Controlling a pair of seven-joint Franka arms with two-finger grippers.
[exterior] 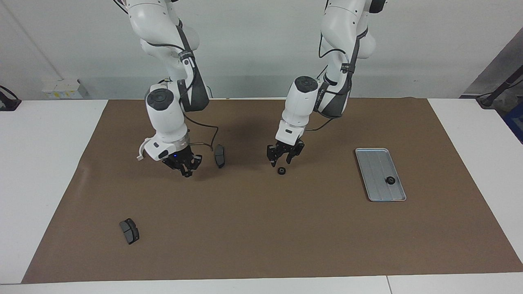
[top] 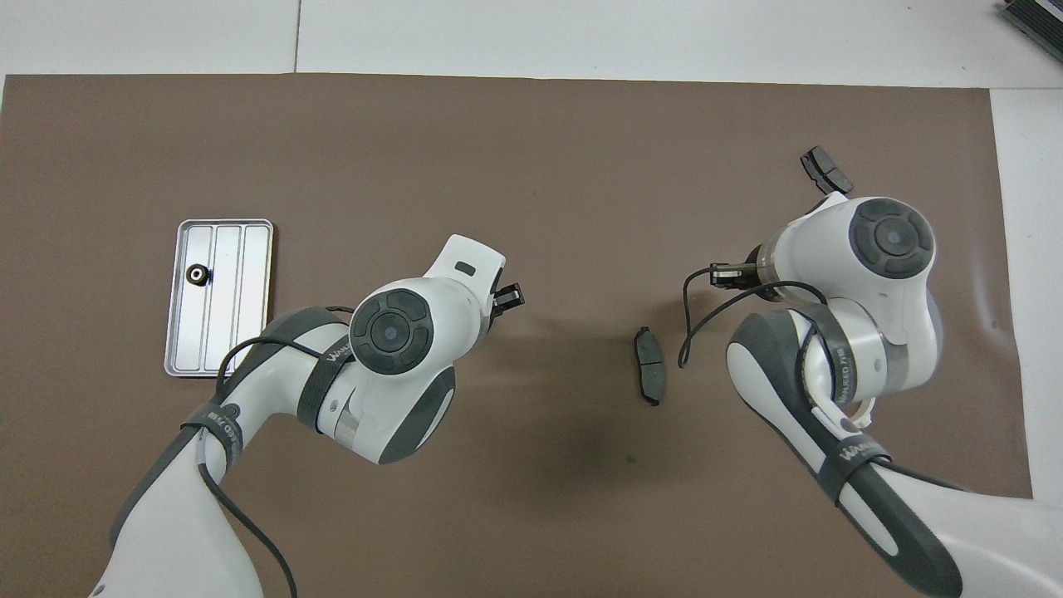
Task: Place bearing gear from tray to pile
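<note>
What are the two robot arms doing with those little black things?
The left gripper hangs open just above a small black gear lying on the brown mat. Another gear sits in the metal tray. The right gripper, shut, hovers near a brake pad.

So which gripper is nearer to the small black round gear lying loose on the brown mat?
Left. The left gripper hangs open just above the small black round gear; the right gripper, shut, is up past the dark grey brake pad, toward its own end.
</note>
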